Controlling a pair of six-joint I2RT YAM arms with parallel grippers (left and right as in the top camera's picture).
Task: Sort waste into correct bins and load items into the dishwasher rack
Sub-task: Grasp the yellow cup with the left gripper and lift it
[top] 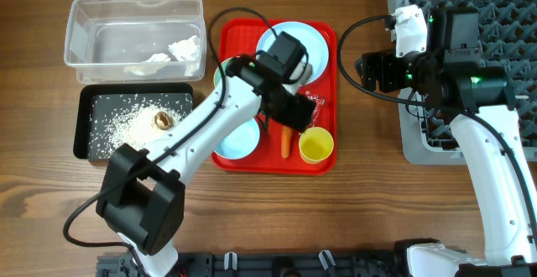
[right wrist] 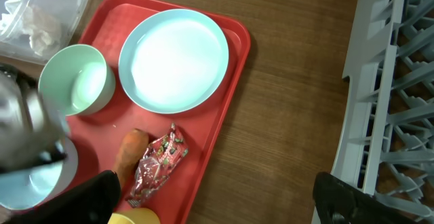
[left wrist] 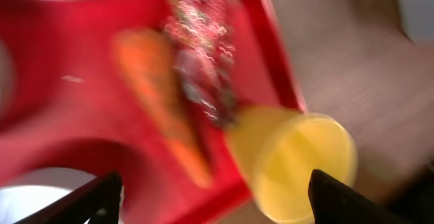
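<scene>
One plate (right wrist: 175, 60), two bowls (right wrist: 74, 81), one cup (top: 316, 145), one carrot (right wrist: 129, 153) and one wrapper (right wrist: 157, 163) on a tray (top: 325, 75). The wrapper is sharp only from the right wrist. Left gripper (left wrist: 217, 203) and right gripper (right wrist: 217, 203) are spread and empty.

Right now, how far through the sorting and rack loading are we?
Done: tissue sits in the clear tub, rice and the brown lump in the black tray. In hand: the left gripper hangs open over the wrapper and carrot on the red tray. Left: both of those, then the plate, two bowls and yellow cup for the dishwasher rack, which shows no dishes. The right gripper is open near it.
</scene>
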